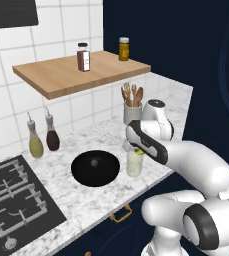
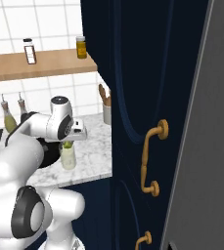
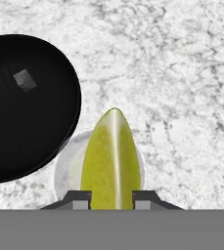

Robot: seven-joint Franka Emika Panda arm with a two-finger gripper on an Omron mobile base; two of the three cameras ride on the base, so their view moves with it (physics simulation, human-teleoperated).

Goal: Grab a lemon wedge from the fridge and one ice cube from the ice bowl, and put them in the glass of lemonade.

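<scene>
My gripper is shut on the lemon wedge, a yellow-green slice that stands out past the fingertips. Straight below it is the round rim of the glass of lemonade. In the left base view the gripper hangs just over the glass, which stands on the marble counter next to the ice bowl. The wide black bowl holds one grey ice cube. From the right base view, the wedge sits right at the top of the glass.
A grey cup of wooden utensils stands behind the glass. Two oil bottles are at the wall and a stove at the left. A wooden shelf hangs overhead. Navy cabinet doors and a tall grey panel close the right side.
</scene>
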